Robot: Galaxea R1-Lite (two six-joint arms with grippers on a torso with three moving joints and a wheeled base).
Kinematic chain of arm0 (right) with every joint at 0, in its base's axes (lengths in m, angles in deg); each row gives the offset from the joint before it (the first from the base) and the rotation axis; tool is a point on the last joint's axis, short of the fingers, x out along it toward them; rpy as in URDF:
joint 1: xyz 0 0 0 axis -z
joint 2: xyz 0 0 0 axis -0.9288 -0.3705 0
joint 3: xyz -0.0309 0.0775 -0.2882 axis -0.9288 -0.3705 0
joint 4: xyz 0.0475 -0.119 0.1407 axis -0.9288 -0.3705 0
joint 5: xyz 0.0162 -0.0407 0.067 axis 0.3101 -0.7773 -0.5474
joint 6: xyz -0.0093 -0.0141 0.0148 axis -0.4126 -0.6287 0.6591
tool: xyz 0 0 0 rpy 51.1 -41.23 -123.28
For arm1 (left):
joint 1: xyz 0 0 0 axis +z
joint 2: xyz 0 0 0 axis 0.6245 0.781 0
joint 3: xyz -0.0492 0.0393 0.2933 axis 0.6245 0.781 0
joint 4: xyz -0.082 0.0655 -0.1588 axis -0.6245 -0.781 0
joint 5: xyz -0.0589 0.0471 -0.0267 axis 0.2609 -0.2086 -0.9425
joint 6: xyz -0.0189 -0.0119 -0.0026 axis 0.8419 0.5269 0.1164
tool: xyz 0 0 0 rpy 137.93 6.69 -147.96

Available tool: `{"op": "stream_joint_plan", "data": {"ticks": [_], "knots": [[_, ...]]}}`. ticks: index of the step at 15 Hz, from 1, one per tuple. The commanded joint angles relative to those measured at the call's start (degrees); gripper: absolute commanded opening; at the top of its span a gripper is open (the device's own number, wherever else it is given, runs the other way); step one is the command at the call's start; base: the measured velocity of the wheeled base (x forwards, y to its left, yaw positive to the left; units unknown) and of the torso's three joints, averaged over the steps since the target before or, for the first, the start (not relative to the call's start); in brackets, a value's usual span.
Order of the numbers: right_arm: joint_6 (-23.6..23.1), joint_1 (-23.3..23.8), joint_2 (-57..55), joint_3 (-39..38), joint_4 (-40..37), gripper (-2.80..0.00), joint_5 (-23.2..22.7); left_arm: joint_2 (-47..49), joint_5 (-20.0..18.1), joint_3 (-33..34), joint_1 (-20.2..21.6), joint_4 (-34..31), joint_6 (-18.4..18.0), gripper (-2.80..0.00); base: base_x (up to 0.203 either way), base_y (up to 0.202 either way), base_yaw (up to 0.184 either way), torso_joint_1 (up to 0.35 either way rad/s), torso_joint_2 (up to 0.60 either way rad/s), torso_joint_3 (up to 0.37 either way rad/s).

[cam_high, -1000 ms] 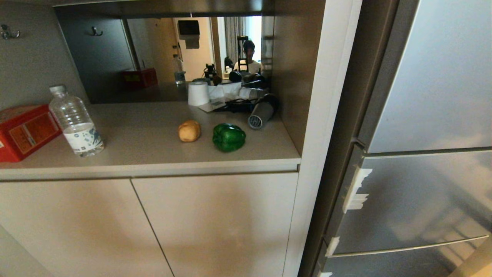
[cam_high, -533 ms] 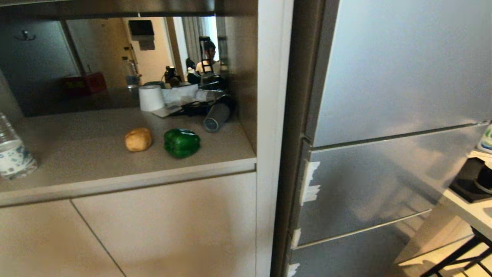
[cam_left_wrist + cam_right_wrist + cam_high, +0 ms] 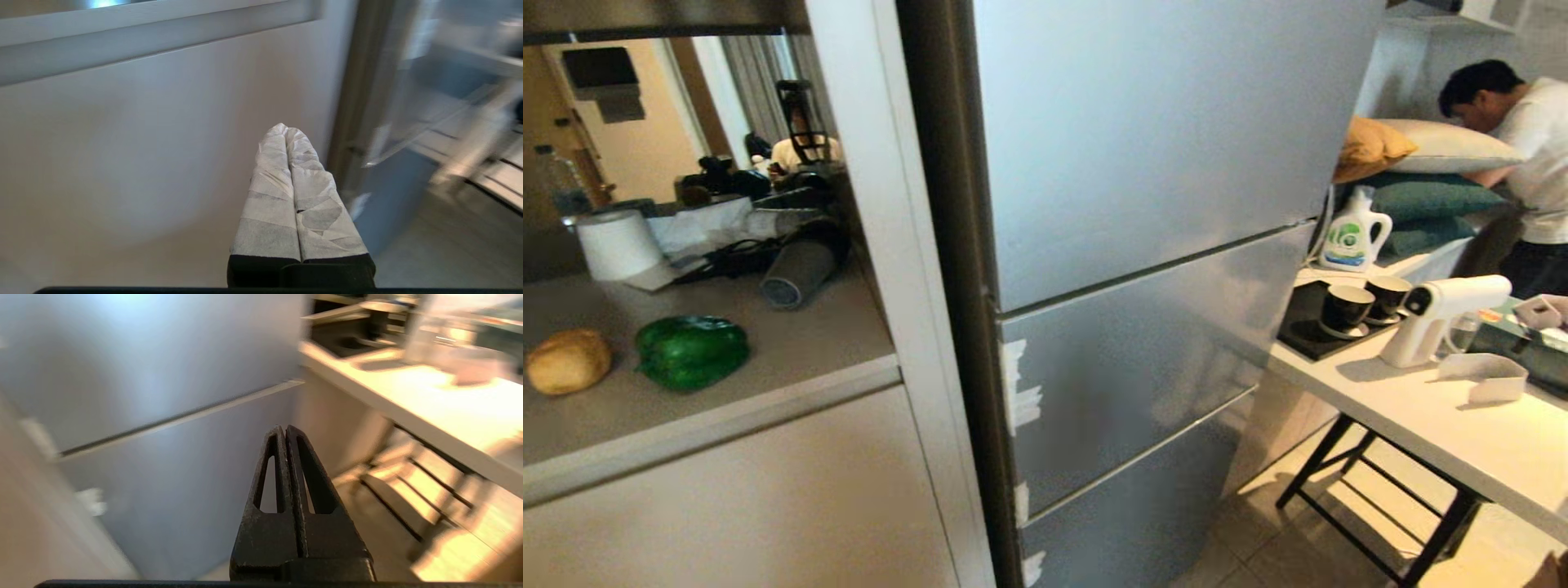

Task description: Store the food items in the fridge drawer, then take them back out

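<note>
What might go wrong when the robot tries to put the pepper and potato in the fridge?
1. The fridge doors are all shut, so nothing can go in until one is opened.
2. The white table with cups stands close beside the fridge; a swinging door or arm might bump it.
3. The round potato and green pepper lie near the counter's front edge and might roll off if nudged.

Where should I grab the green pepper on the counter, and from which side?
Judging by its pose, grip the pepper across its broad middle, coming down from above: it lies on its side on the counter, and the potato sits close beside it, crowding a sideways approach there.
</note>
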Motion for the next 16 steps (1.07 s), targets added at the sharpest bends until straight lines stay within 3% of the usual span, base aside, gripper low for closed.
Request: {"op": "stream_joint_plan", "data": {"ticks": [1,5,10,13,16], "knots": [[0.0,0.0,-0.1,0.0,0.0,-2.80,0.0,-0.1,0.0,0.6,0.0,0.0,0.0,-2.80,0.000,0.008,-0.166,0.002,0.00,0.006],[-0.5,0.0,-0.1,-0.1,0.0,-2.80,0.0,-0.1,-1.1,0.5,0.0,0.3,-3.5,-2.80,0.000,0.003,-0.056,0.002,0.00,-0.001],[-0.4,0.0,-0.1,-0.1,0.0,-2.80,0.0,3.7,-2.3,0.0,-0.1,0.3,-5.2,-2.80,0.000,0.000,0.000,0.000,0.00,0.000],[-0.2,0.0,-0.1,0.0,0.0,-2.80,0.0,7.5,-4.7,-10.7,-0.2,-1.5,-4.0,-2.80,0.000,0.000,0.000,0.000,0.00,0.000],[-0.3,0.0,-0.1,-0.1,0.0,-2.80,0.0,21.2,-7.0,-16.2,-3.2,-2.2,-2.7,-2.80,0.000,0.000,0.000,0.000,0.00,0.000]]}}
